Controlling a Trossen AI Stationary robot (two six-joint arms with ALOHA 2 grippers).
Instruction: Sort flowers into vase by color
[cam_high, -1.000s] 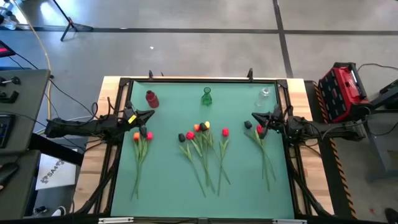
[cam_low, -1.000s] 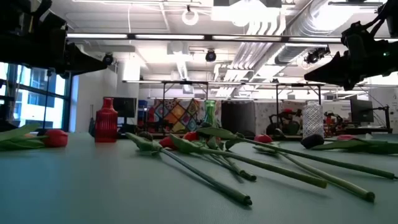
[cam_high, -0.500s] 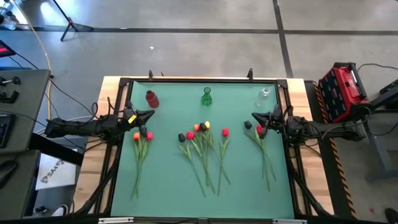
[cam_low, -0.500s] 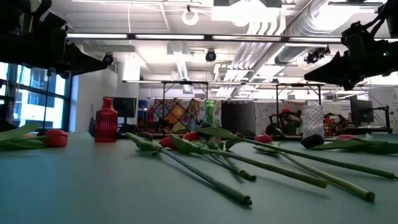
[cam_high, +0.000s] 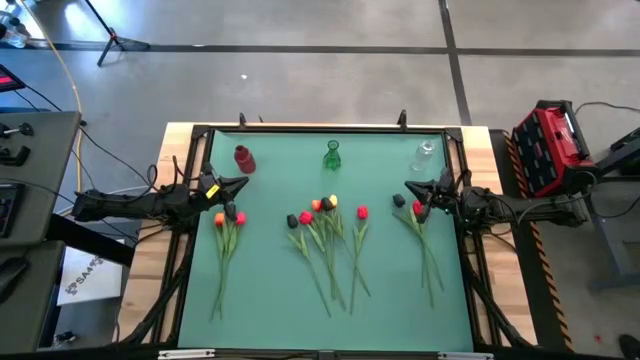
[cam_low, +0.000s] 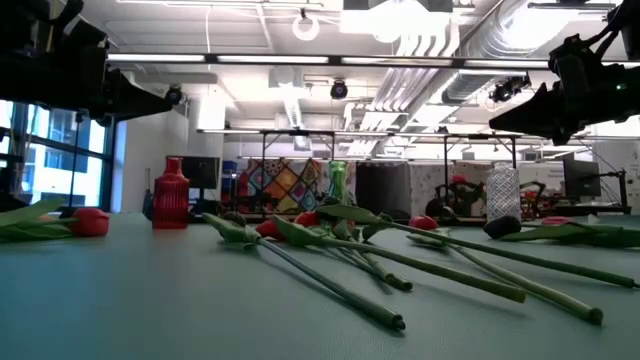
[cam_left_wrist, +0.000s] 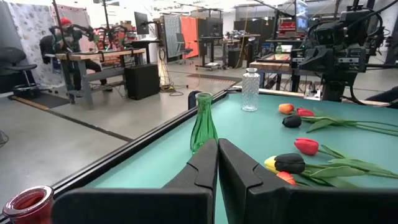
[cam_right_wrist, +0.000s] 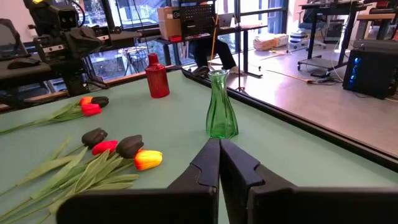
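Flowers with long green stems and red, orange or black heads lie flat on the green mat in three loose groups: left (cam_high: 226, 240), middle (cam_high: 327, 240) and right (cam_high: 422, 235). A red vase (cam_high: 244, 158), a green vase (cam_high: 332, 155) and a clear vase (cam_high: 424, 154) stand upright along the far edge. My left gripper (cam_high: 241, 184) hovers shut above the mat's left side, near the red vase, pointing level toward the right. My right gripper (cam_high: 409, 188) hovers shut above the right side and points toward the left. In each wrist view the fingers, left (cam_left_wrist: 217, 155) and right (cam_right_wrist: 219, 155), meet with nothing between them.
A dark frame (cam_high: 320, 130) borders the mat. A red case (cam_high: 548, 145) sits off the table's right end. Bare mat (cam_high: 270, 300) lies toward the near edge, between the stems. Beyond the far edge the low view shows a workshop with desks.
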